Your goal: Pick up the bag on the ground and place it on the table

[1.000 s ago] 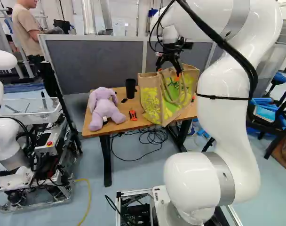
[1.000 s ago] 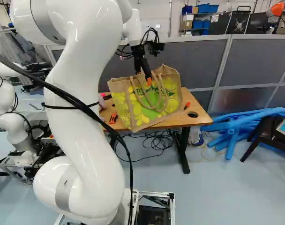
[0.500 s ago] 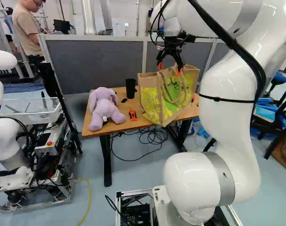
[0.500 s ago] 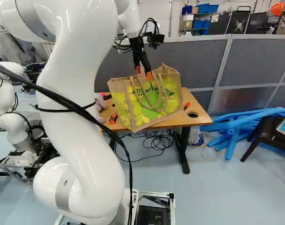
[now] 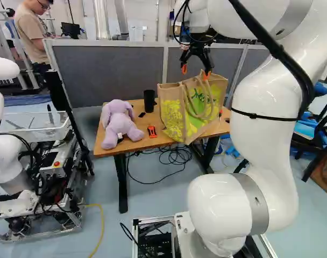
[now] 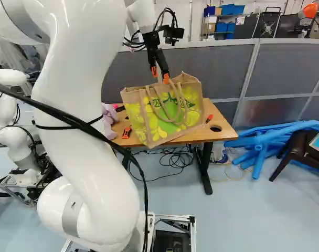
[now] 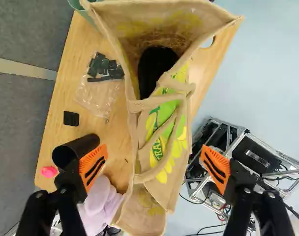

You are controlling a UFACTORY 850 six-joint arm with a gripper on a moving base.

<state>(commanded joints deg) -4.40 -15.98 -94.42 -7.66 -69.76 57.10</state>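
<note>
My white arm (image 5: 265, 134) rises over the wooden counter (image 5: 139, 144). The tan, green and yellow bag (image 5: 190, 110) stands on that counter, mouth up, something black (image 7: 157, 64) inside. Purple plush (image 5: 119, 124) sits beside it. Pincer (image 5: 196, 71) is up by the bag's top, spread wide, gripping nothing; in the wrist view the bag lies below and ahead, its handles (image 7: 164, 132) ahead of the gap between the orange pads (image 7: 93, 168). Black cup (image 5: 149, 101) stands near the bag.
</note>
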